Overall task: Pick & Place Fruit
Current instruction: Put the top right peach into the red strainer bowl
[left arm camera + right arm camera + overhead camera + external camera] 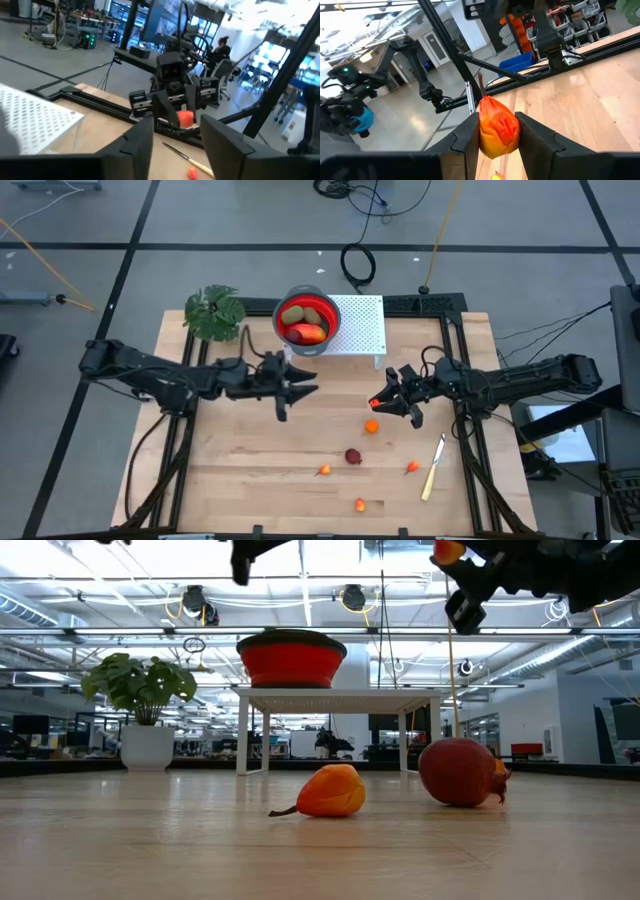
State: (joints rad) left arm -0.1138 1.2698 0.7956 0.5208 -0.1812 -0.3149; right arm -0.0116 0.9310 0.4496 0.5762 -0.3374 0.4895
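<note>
Orange fruit (497, 127) sits pinched in the right gripper (385, 400) above open mid-desk (250, 470); left gripper (297, 383), parted and empty, hovers beside the bowl (307, 318).

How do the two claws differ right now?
The right claw is shut on a small orange-red fruit, while the left claw stands open with nothing between its fingers. The left claw sits close by the red bowl of fruit on the white stand; the right claw is farther from it, out over the table. Both hang above the tabletop.
</note>
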